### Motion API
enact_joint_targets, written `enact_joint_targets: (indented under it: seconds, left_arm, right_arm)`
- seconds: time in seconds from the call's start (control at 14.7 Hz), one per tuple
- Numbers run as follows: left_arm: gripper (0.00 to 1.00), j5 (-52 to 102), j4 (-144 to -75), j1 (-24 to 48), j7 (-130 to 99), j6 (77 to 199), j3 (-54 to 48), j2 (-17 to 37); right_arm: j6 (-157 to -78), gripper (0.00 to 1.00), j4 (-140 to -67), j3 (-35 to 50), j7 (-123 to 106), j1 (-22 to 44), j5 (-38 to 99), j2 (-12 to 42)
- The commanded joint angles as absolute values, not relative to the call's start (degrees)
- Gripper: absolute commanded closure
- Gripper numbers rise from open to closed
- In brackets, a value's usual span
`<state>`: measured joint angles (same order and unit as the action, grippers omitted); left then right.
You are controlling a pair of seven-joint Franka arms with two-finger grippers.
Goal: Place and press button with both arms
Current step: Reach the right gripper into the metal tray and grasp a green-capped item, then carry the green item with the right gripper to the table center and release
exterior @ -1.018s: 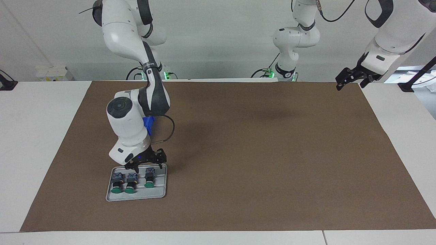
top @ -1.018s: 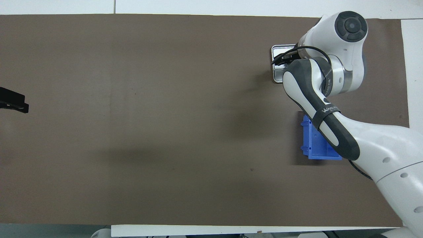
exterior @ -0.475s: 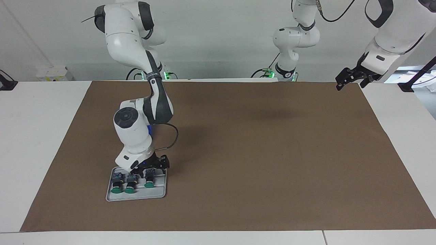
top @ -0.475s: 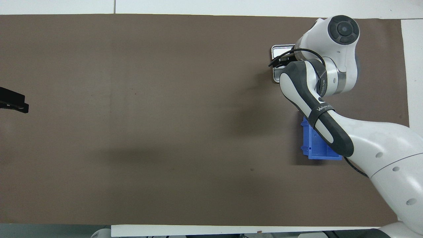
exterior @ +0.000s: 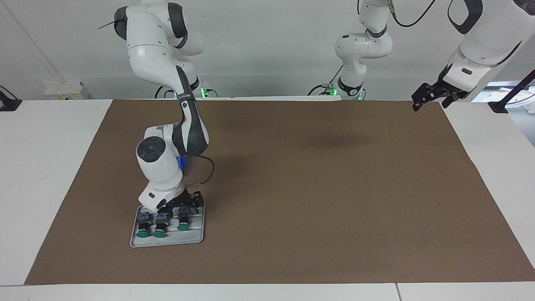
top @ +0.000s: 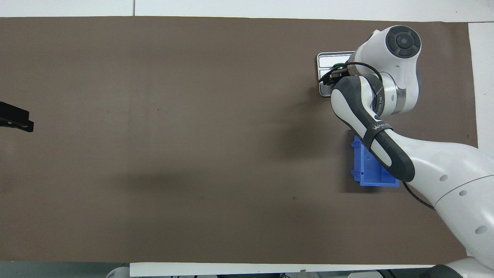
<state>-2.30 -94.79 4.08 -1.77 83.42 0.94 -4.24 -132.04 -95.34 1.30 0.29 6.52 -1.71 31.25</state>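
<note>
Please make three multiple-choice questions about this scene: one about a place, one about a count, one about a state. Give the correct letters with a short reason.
1. Where do the buttons lie?
A. in the grey tray
B. in the blue bin
C. on the bare brown mat

2. How many green-capped buttons are there?
A. one
B. three
C. five

3. What is the left end effector doing?
A. pressing a button
B. lifting the tray
C. waiting in the air over the table's edge

Answers:
1. A: the buttons lie side by side in the grey tray, where the right end effector has come down; the blue bin is nearer to the robots.
2. B: three green caps show in the tray.
3. C: the left end effector hangs open at its own end, touching nothing.
</note>
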Motion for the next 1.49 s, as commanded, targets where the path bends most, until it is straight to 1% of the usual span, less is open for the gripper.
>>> enact_joint_targets:
  seconds: [0.0,0.07,0.14,0.27,0.34,0.41,0.48,0.54,0.61,0.68,0.81,0.95,1.02,1.09,1.29,1.43]
  left_arm:
    - [0.0,-2.5,-95.8,3.7,-1.8,83.8,0.5,-5.4]
    - [0.0,-2.5,-95.8,3.7,-1.8,83.8,0.5,-5.4]
    - [0.0,-2.5,-95.8,3.7,-1.8,83.8,0.5,-5.4]
    - [0.0,-2.5,-95.8,3.7,-1.8,83.8,0.4,-5.4]
    - [0.0,-2.5,-95.8,3.7,-1.8,83.8,0.4,-5.4]
    - [0.0,-2.5,-95.8,3.8,-1.8,83.8,0.4,-5.4]
    - [0.0,-2.5,-95.8,3.8,-1.8,83.8,0.4,-5.4]
    - [0.0,-2.5,-95.7,3.8,-1.8,83.8,0.4,-5.4]
    - [0.0,-2.5,-95.8,3.9,-1.8,83.8,0.4,-5.4]
    - [0.0,-2.5,-95.8,3.9,-1.8,83.8,0.4,-5.4]
    - [0.0,-2.5,-95.8,3.9,-1.8,83.8,0.4,-5.4]
    - [0.0,-2.5,-95.7,3.9,-1.8,83.9,0.4,-5.4]
    - [0.0,-2.5,-95.7,3.9,-1.8,83.9,0.4,-5.4]
    - [0.0,-2.5,-95.7,3.9,-1.8,83.9,0.4,-5.4]
    - [0.0,-2.5,-95.8,4.0,-1.7,83.8,0.4,-5.4]
    - [0.0,-2.5,-95.7,4.2,-1.5,83.8,0.4,-5.4]
  right_arm:
    - [-134.1,0.19,-98.6,1.8,0.3,6.1,-1.9,29.7]
    - [-134.0,0.28,-98.7,1.8,0.3,6.1,-1.9,29.7]
    - [-133.9,0.43,-98.7,1.8,0.4,6.1,-1.8,29.7]
    - [-133.9,0.68,-98.9,1.8,0.7,6.0,-1.9,29.6]
    - [-133.9,0.88,-98.8,1.8,1.1,6.1,-1.9,29.6]
    - [-133.3,0.96,-98.1,1.8,1.1,6.2,-1.9,29.6]
    - [-132.6,0.99,-97.0,1.8,1.1,6.2,-1.9,29.6]
    - [-131.1,1.0,-95.6,1.8,1.2,6.6,-1.8,29.5]
    - [-127.8,1.0,-93.9,1.7,2.0,6.9,-1.8,28.6]
    - [-125.0,1.0,-93.4,1.8,3.8,6.9,-1.8,27.0]
    - [-118.9,1.0,-94.0,2.1,8.1,7.3,-1.0,21.8]
    - [-112.1,1.0,-94.0,2.9,15.1,9.6,-1.0,18.1]
    - [-109.9,1.0,-94.0,2.9,20.4,11.7,-1.0,17.1]
    - [-108.6,1.0,-93.9,2.9,26.5,14.4,-1.0,17.0]
    - [-108.5,1.0,-95.4,3.3,45.6,21.2,-1.0,16.1]
    - [-109.5,1.0,-95.1,3.3,57.3,25.4,-1.1,17.3]
